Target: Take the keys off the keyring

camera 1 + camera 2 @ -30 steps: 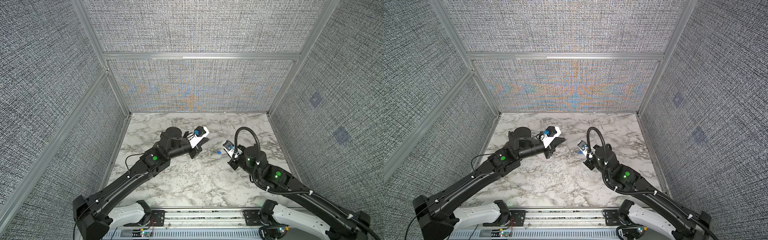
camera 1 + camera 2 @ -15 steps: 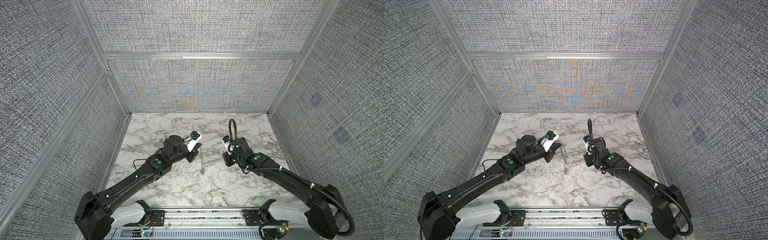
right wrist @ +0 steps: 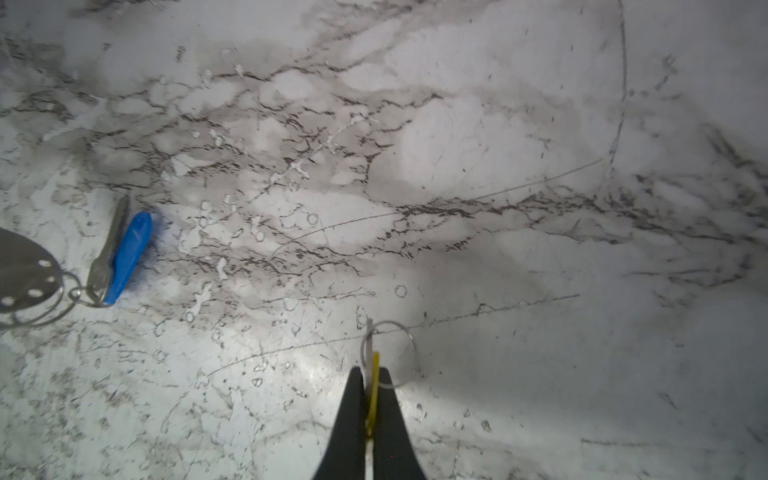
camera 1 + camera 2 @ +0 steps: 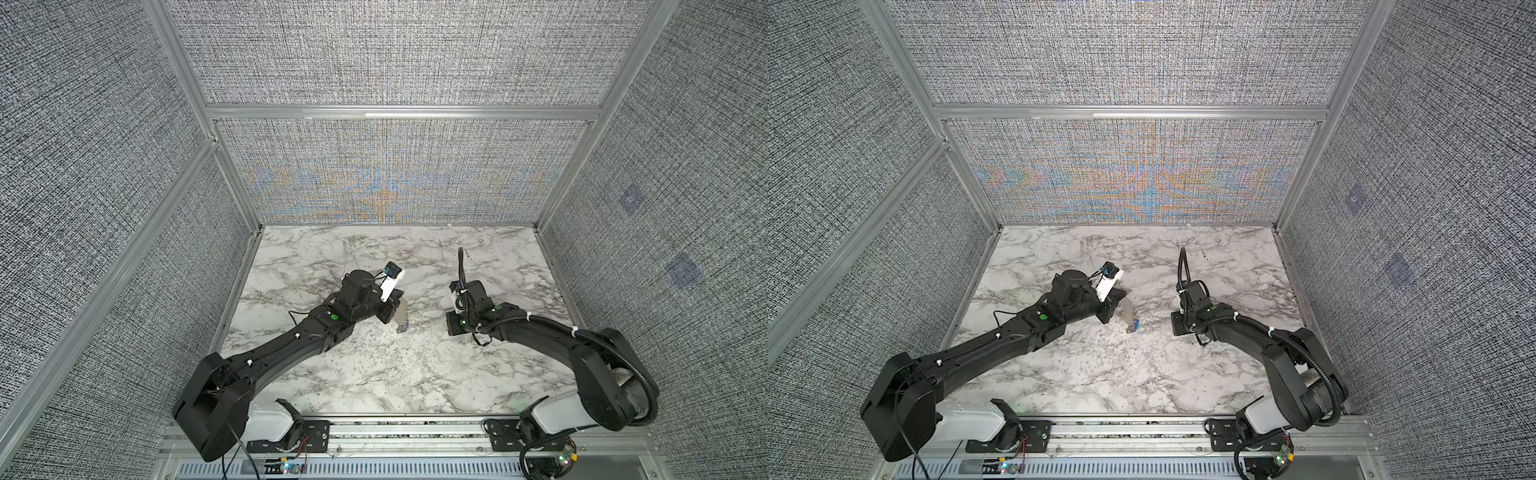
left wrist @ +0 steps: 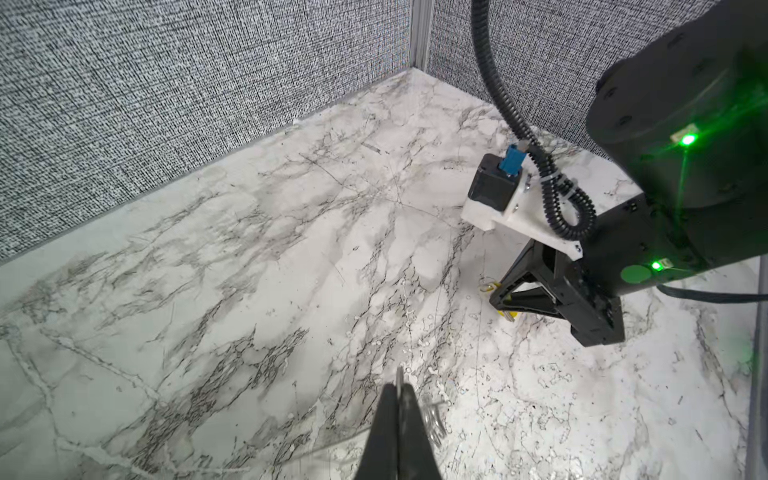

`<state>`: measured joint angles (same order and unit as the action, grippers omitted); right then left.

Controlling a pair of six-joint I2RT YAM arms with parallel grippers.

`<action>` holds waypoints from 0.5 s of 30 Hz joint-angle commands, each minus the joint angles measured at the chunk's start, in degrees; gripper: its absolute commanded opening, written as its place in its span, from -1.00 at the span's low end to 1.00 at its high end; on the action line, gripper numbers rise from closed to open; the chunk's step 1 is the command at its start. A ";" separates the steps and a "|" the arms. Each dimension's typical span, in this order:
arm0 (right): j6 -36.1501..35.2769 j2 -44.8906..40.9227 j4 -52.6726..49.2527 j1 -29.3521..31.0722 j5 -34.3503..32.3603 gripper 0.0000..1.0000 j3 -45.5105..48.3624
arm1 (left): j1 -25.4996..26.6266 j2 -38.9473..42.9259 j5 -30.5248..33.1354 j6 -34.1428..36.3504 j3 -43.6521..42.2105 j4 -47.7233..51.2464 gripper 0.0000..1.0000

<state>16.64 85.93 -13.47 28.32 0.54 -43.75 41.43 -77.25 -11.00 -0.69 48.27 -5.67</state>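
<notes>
My left gripper (image 4: 397, 304) is shut on the top edge of the keyring (image 4: 401, 318), a flat grey plate that hangs down from it in both top views (image 4: 1128, 316). The blue key (image 3: 129, 253) dangles from the plate's wire loop, low over the marble. In the left wrist view only the plate's thin edge (image 5: 399, 375) shows between the closed left gripper (image 5: 398, 388). My right gripper (image 3: 371, 376) is shut on the yellow key (image 3: 375, 386), which carries a small wire ring (image 3: 388, 353) and is apart from the keyring. It sits low to the right (image 4: 453, 330).
The marble table (image 4: 374, 374) is walled by grey fabric panels on three sides, with a metal rail along the front (image 4: 395, 428). The right arm's black cable (image 5: 511, 116) loops above its wrist camera mount.
Both arms have dropped lower. The right gripper has turned down toward the marble with the yellow key. The keyring and blue key stay with the left gripper.
</notes>
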 commanded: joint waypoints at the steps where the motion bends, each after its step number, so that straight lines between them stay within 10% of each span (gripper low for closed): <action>1: 2.98 1.12 0.83 -0.36 -0.21 -0.98 -0.11 | -0.82 -0.84 -1.18 0.01 0.51 -1.51 -1.00; 15: 0.86 -2.36 -0.06 -1.14 -2.93 0.01 -1.19 | -8.75 1.98 -1.03 2.17 -6.13 1.38 -1.00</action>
<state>17.91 84.88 -13.47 27.27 -1.52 -44.60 33.71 -76.14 -11.75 -0.01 43.07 -5.32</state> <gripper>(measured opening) 0.494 0.050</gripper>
